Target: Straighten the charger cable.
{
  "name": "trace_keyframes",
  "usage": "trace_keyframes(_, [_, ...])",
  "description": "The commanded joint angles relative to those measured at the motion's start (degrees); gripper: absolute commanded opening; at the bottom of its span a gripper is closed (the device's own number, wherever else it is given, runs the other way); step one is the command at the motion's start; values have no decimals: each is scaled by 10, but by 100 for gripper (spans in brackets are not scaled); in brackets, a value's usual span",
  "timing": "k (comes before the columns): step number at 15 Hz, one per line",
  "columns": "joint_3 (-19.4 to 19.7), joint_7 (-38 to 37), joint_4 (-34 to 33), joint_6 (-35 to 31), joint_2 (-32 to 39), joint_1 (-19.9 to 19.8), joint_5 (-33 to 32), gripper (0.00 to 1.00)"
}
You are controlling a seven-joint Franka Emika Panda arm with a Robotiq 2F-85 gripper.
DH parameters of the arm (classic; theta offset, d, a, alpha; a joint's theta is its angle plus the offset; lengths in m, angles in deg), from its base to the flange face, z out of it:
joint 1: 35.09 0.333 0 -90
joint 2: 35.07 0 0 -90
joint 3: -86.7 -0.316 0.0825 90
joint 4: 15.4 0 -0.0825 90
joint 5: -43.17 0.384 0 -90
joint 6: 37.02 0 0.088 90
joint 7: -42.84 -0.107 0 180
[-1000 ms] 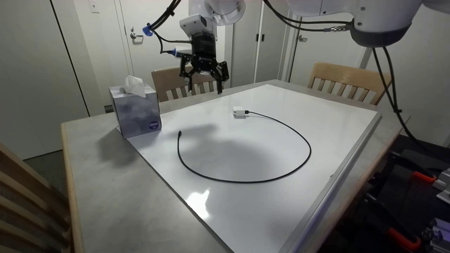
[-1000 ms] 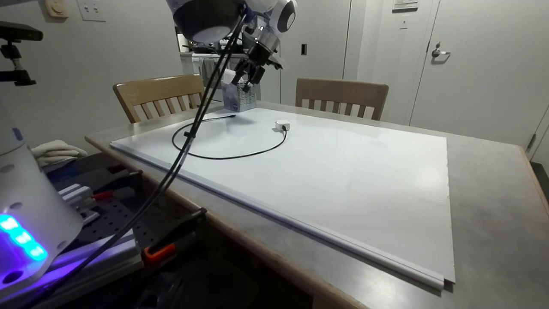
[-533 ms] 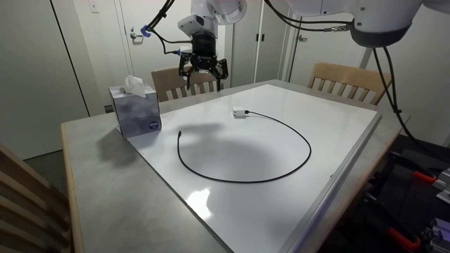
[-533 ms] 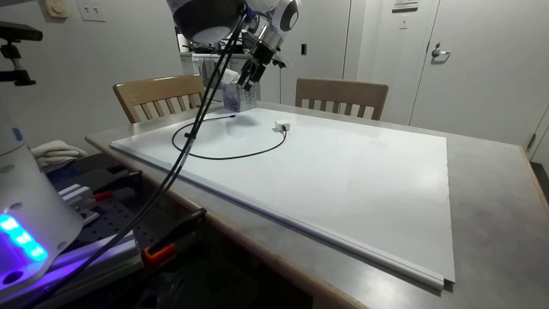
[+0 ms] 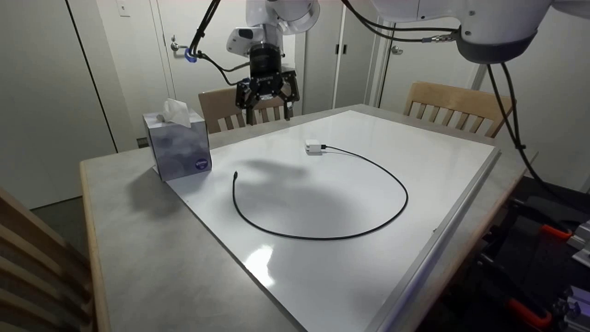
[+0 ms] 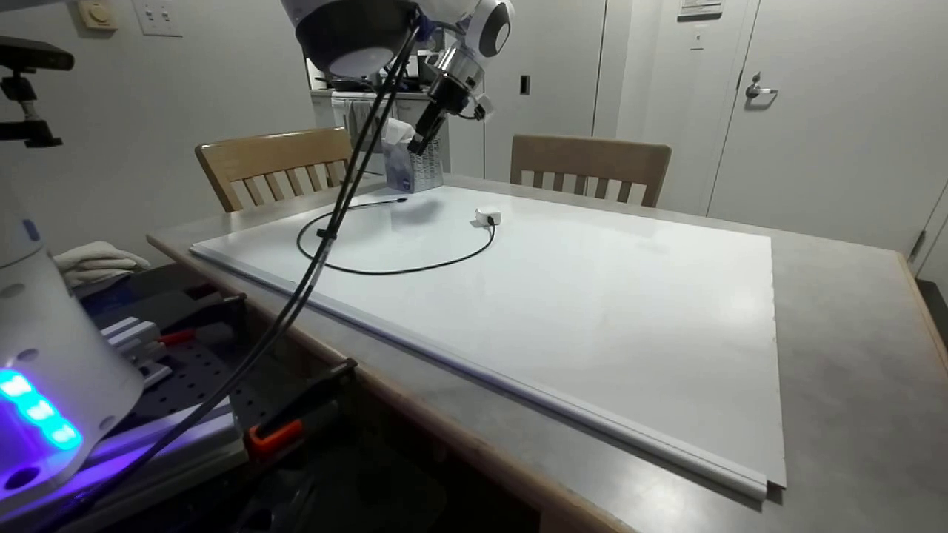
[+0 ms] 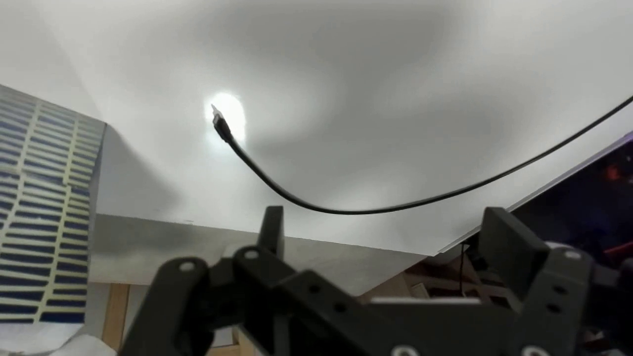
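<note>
Nearest in an exterior view, a brown chair [image 5: 46,244] is standing at the left, partly showing. Beside it a grey table [image 5: 161,258] with a wooden edge is spreading across the foreground, and on it a glossy white board [image 5: 322,286] is lying flat, a metal strip [image 5: 438,240] running along one side. On the board the charger cable [image 5: 322,239], black and thin, is lying in one wide curve, its middle bowing toward the near side; I am logging it as unstraightened in both exterior views. Its loose end [image 5: 235,175] is pointing away, near the tissue box [image 5: 182,147], which is standing at a corner of the board with a white tissue [image 5: 176,112] poking up. Above the board my gripper [image 5: 269,116] is hanging from the arm [image 5: 259,11], aimed downward and released, its two fingers [image 5: 250,117] standing well apart from each other and clear of the cable. In the wrist view I am seeing the loose end and part of the curve lying beyond those fingers. Farther back, the pale plug [image 5: 314,146] is resting on the board, joining the cable at its other end. Past the table two back chairs [image 5: 454,98] are standing, and behind them a pale door [image 5: 198,78] with a lever handle [image 5: 174,45] is showing.
</note>
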Motion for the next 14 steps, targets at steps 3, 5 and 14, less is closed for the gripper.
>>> trace_keyframes(3, [23,-167,2,-17,-4,-5,0,100])
trace_keyframes(5, [26,-233,16,-22,-3,-19,3,100])
trace_keyframes(14, [42,-346,-20,25,7,-6,26,100])
